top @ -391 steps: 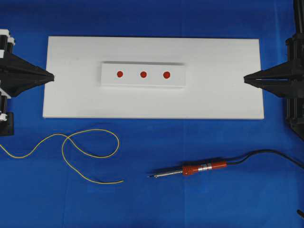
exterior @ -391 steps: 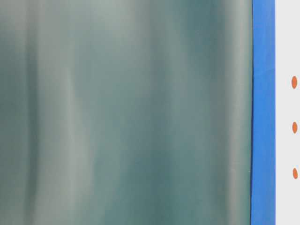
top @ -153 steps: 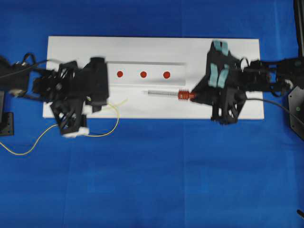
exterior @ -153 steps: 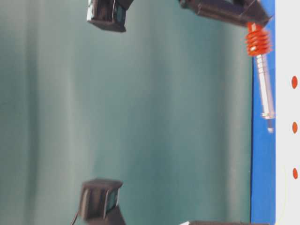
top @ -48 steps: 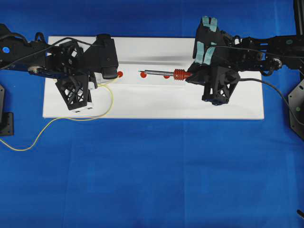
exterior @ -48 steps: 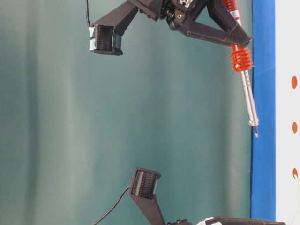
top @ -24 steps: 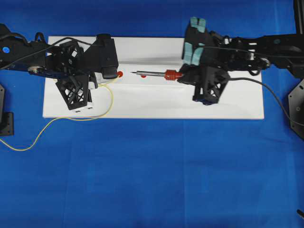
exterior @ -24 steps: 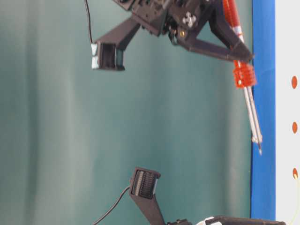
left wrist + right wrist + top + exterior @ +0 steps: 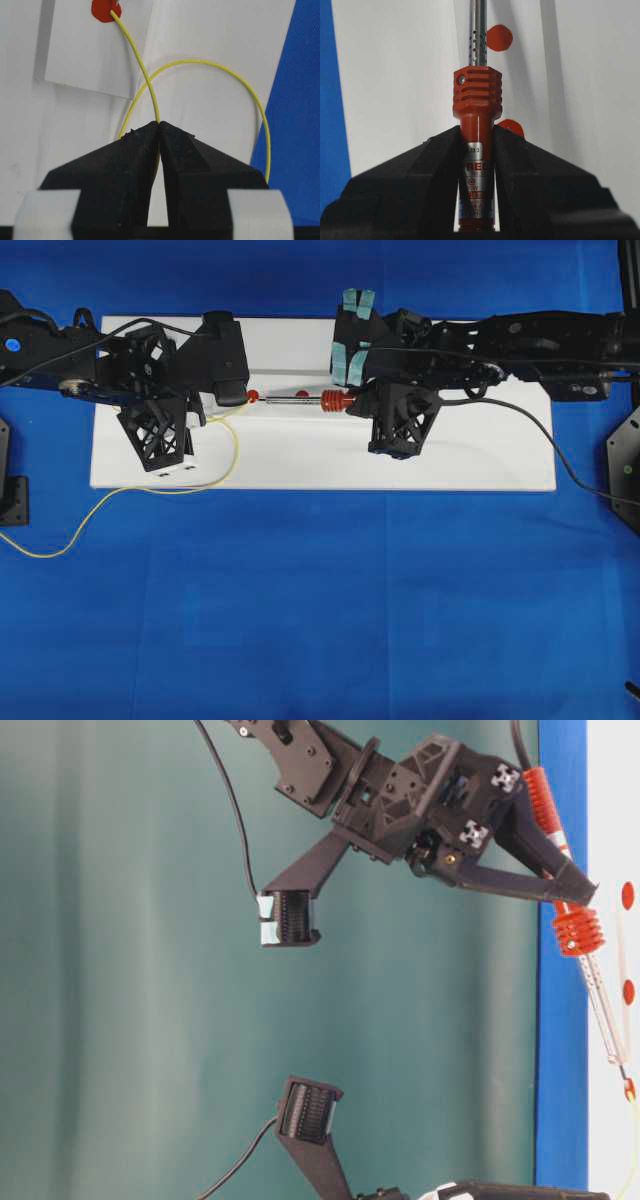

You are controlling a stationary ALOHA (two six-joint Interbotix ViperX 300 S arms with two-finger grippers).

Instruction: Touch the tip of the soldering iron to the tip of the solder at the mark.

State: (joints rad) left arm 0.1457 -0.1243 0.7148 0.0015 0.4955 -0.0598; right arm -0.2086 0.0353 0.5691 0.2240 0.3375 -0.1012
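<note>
- The blue cloth [image 9: 320,610] covers the near part of the table.
- A loose loop of the solder [image 9: 232,445], a thin yellow wire, trails over the cloth and up onto the white board [image 9: 500,455].
- The left gripper [image 9: 159,131] is pinched tight on the solder.
- From that gripper the solder reaches up to a red dot [image 9: 104,9] on the small white block [image 9: 90,55], and its tip rests on the dot.
- The right gripper [image 9: 477,136] is clamped on the red handle of the soldering iron [image 9: 305,398].
- The iron lies almost flat over the block, tilted a little down, and points at the left gripper.
- Its silver tip is right at the red dot [image 9: 252,396] where the solder ends, very close or touching; I cannot tell which.
- The iron's black cord [image 9: 540,435] runs off to the right across the board.
</note>
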